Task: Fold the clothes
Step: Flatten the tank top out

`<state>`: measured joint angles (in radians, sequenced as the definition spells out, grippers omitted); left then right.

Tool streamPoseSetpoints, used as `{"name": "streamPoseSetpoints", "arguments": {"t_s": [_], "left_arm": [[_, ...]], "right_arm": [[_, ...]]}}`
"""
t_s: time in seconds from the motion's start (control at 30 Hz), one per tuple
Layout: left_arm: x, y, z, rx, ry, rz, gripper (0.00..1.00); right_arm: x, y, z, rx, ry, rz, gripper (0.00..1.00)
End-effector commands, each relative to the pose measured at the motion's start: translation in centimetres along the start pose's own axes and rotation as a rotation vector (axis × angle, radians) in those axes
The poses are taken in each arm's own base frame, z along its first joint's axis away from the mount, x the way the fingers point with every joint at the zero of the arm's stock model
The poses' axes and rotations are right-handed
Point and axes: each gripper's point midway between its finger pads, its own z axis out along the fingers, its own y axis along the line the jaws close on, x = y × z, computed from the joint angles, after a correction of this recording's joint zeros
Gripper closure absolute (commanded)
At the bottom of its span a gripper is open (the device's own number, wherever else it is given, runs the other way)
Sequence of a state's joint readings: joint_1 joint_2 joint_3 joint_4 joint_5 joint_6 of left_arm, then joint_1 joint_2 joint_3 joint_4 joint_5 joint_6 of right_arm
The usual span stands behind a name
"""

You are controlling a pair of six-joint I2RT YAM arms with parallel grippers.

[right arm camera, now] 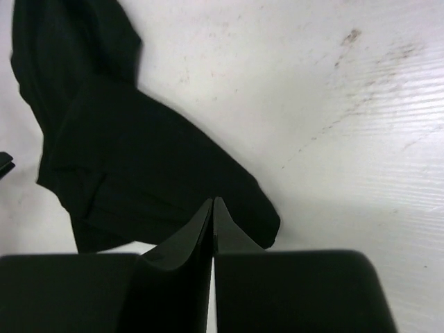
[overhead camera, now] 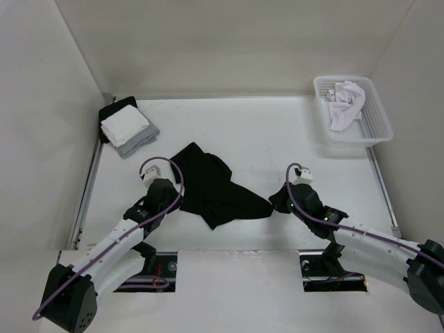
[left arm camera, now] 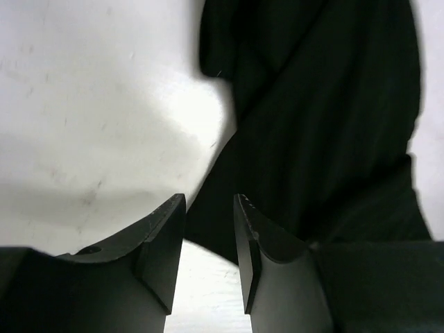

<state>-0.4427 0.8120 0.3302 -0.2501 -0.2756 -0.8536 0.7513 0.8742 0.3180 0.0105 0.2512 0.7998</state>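
White walls close in a scuffed white table (overhead camera: 277, 132). The plain black sleeveless tank top of thin soft fabric (overhead camera: 211, 184) lies crumpled at mid-table between the two arms, not yet folded. The left gripper (left arm camera: 209, 201) hangs low at its left edge, jaws moderately apart with nothing between them, seemingly lined up to take that hem. The right gripper (right arm camera: 213, 202) sits at the garment's right tip, jaws pressed together; whether fabric is pinched I cannot tell. A stack of folded white, grey and black cloths (overhead camera: 128, 128) sits far left, and a white slotted plastic basket (overhead camera: 378, 135) holding a white garment (overhead camera: 345, 104) far right, both apart from the work.
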Motion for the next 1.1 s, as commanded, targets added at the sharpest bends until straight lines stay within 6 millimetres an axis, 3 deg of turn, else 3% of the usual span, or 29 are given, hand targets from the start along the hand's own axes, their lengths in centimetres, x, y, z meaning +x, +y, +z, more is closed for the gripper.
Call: {"name": "streamPoseSetpoints", "arguments": {"t_s": [0.0, 0.13, 0.4, 0.6, 0.83, 1.0, 1.07], "left_arm": [[1.6, 1.1, 0.0, -0.058, 0.062, -0.038, 0.67], [3.2, 1.7, 0.6, -0.086, 0.104, -0.038, 0.67], [4.4, 1.4, 1.7, -0.073, 0.146, -0.023, 0.71], [4.4, 1.7, 1.2, -0.072, 0.147, -0.033, 0.77], [4.8, 1.9, 0.1, -0.095, 0.152, -0.038, 0.72], [5.2, 2.3, -0.5, -0.141, 0.143, -0.022, 0.71], [5.2, 2.2, -0.4, -0.142, 0.134, -0.014, 0.72]], "right_arm": [[-1.9, 3.8, 0.0, -0.109, -0.062, -0.020, 0.95], [-1.4, 4.0, -0.1, -0.119, -0.053, -0.027, 0.92], [-0.9, 3.7, 0.1, -0.110, -0.037, -0.025, 0.90], [-0.8, 3.2, 0.0, -0.087, -0.035, -0.026, 0.80], [-0.9, 0.0, -0.1, 0.038, -0.032, -0.008, 0.68], [-0.3, -0.3, 0.2, 0.063, -0.006, -0.007, 0.62], [-0.4, 0.3, 0.4, 0.051, -0.002, -0.023, 0.66]]}}
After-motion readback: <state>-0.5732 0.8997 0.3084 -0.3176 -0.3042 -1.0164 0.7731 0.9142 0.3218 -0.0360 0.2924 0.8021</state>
